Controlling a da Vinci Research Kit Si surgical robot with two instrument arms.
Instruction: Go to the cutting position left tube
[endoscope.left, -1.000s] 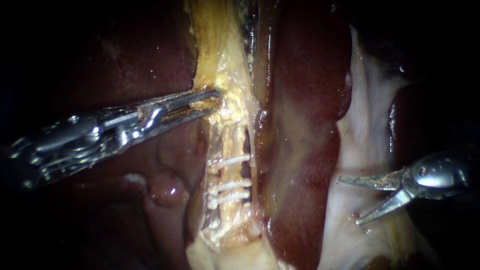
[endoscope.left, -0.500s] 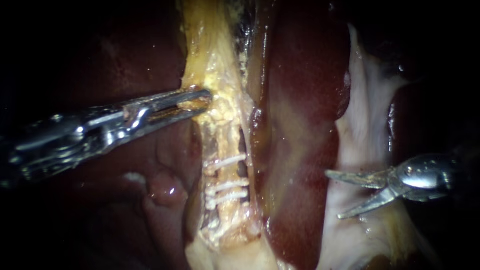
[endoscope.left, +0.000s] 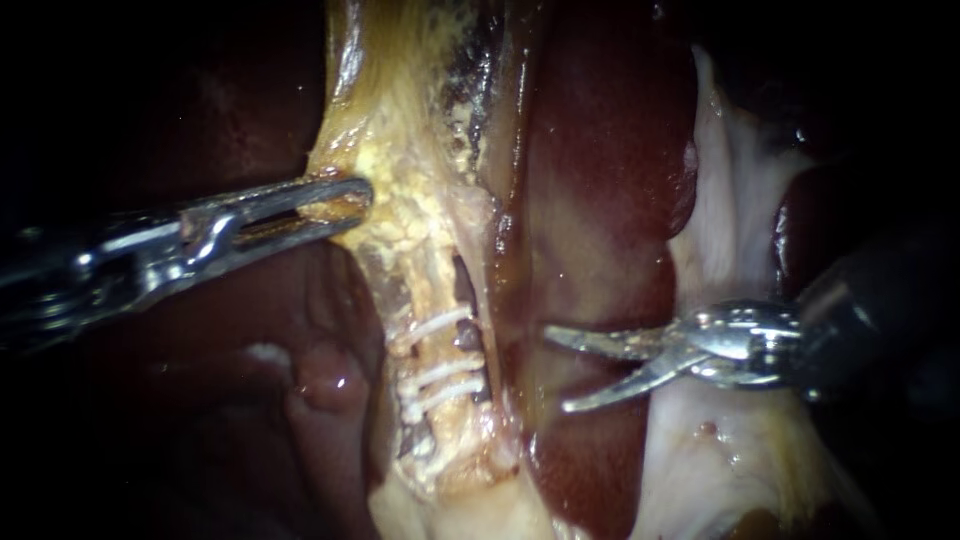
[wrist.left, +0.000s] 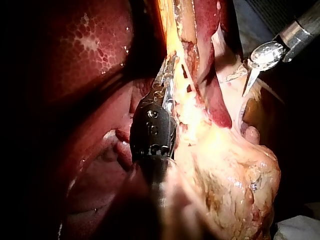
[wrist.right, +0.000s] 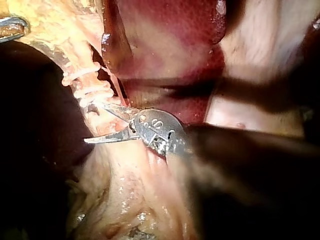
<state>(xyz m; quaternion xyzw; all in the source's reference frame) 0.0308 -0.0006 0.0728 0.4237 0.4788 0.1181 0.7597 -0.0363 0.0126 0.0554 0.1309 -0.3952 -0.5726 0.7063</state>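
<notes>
Jaws of right instrument (endoscope.left: 557, 372) spread, 3 o'clock of clipped tube (endoscope.left: 436, 350); left instrument (endoscope.left: 362, 203) pinching yellow tissue (endoscope.left: 400, 235).

left instrument (endoscope.left: 345, 205) left of the clipped tube (endoscope.left: 437, 300) — right instrument (endoscope.left: 557, 372) right of it, over liver (endoscope.left: 600, 200).

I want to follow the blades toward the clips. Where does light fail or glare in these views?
Endoscope view: light holds on the clips and the open right instrument, with glints on its joint; the left instrument, shut on yellow tissue, fades into dark. Left wrist view: the liver glints; its surroundings are black. Right wrist view: the shaft's dark bulk hides tissue.
</notes>
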